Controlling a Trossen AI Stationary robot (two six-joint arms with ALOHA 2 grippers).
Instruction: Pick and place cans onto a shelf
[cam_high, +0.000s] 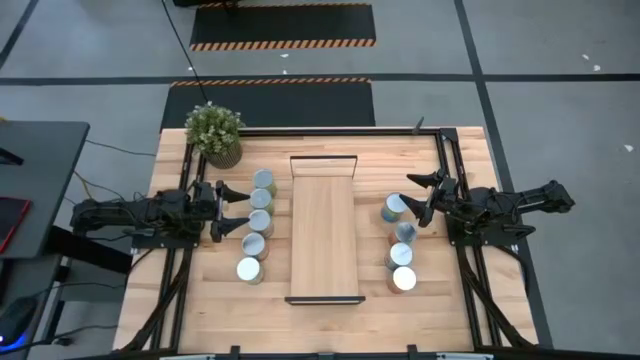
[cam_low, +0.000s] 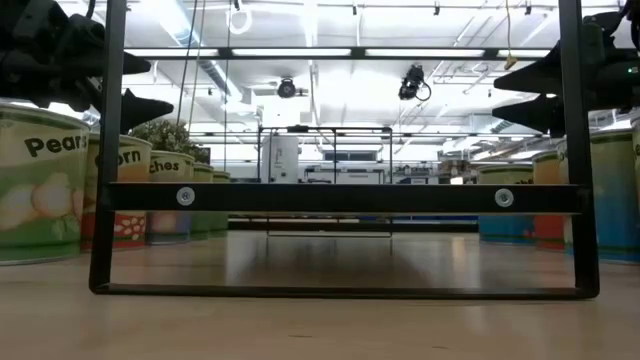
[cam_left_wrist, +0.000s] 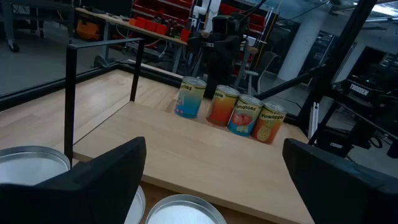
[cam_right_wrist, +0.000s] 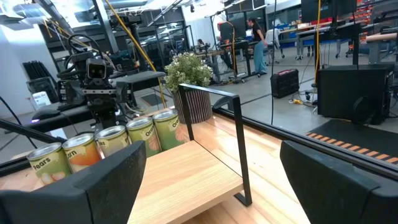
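The light-wood shelf (cam_high: 324, 228) with dark end frames stands mid-table. Several cans (cam_high: 259, 220) stand upright on the tabletop in a row along its left side, and several more cans (cam_high: 401, 245) along its right side. My left gripper (cam_high: 236, 208) is open and empty, above the left row and pointing toward the shelf. Two can tops (cam_left_wrist: 183, 211) show below its fingers. My right gripper (cam_high: 418, 198) is open and empty, above the far end of the right row and facing the shelf (cam_right_wrist: 186, 168).
A potted green plant (cam_high: 214, 133) stands at the far left corner, just beyond the left row. Dark rails (cam_high: 455, 190) run along both table sides under the arms. In the low view the shelf's near end frame (cam_low: 340, 197) spans the picture.
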